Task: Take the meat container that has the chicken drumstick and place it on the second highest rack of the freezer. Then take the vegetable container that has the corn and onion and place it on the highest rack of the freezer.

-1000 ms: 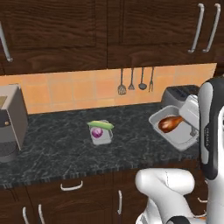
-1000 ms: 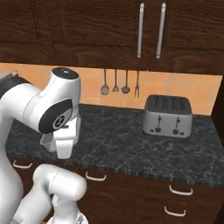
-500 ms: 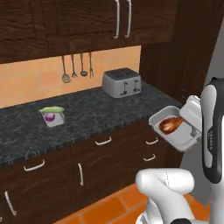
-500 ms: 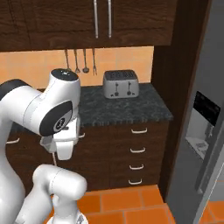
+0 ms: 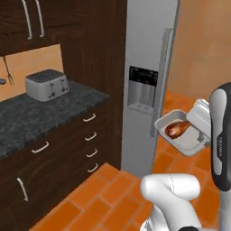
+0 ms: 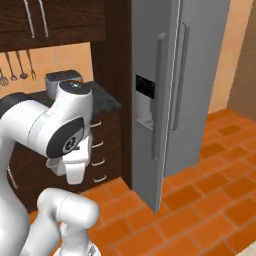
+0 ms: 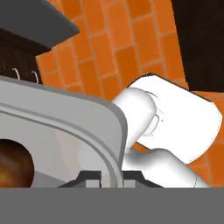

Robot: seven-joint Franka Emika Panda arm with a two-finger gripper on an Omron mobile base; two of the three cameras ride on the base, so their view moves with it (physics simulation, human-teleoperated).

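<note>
The meat container (image 5: 180,135) is held in the air beside the arm, its rim clamped between the closed fingers of the claw (image 7: 107,178). The chicken drumstick (image 5: 177,129) is seen lying inside it. The freezer (image 6: 175,95) stands with its left door open beyond the worktop (image 5: 40,113), on which a toaster (image 5: 46,85) rests.

A home kitchen. At nine o'clock, dark wood cabinets (image 5: 58,149) carry a speckled black counter (image 5: 31,117) with a silver toaster (image 5: 47,85). At twelve o'clock stands a tall grey freezer (image 6: 175,90), left door open. Orange brick tiles (image 6: 210,200) cover the floor.
</note>
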